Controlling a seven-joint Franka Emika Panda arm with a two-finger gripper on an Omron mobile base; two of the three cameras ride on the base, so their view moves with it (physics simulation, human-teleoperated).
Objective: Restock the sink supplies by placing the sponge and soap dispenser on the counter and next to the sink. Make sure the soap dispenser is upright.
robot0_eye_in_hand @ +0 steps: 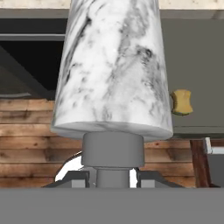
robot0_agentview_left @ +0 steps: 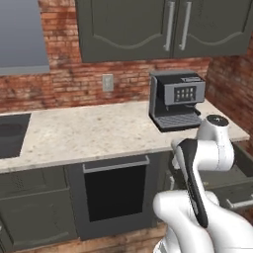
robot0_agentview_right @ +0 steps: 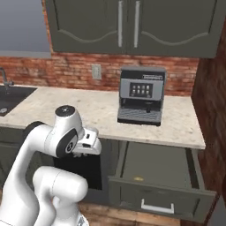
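Soap dispenser sits in the end effector, whose jaws are closed on its grey pump neck; in the hand view the marbled whitish-grey bottle body extends away from the camera, with the darker pump collar nearest the fingers. Bottle is off the table, carried in front of the dark cabinet fronts. Sponge, a small yellowish block, lies to the right of the bottle in the hand view, on the floor of the open drawer; in the right base view a small yellowish spot shows in the open drawer, too small to identify with certainty. Wooden floor planks show beneath and behind the bottle in the hand view. The arm's wrist is folded low, in front of the table edge in both base views. Coffee machine stands on the table at the brick wall, above the open drawer. Sink lies at the far left of the right base view, well apart from the arm, with a faucet at the picture's edge.
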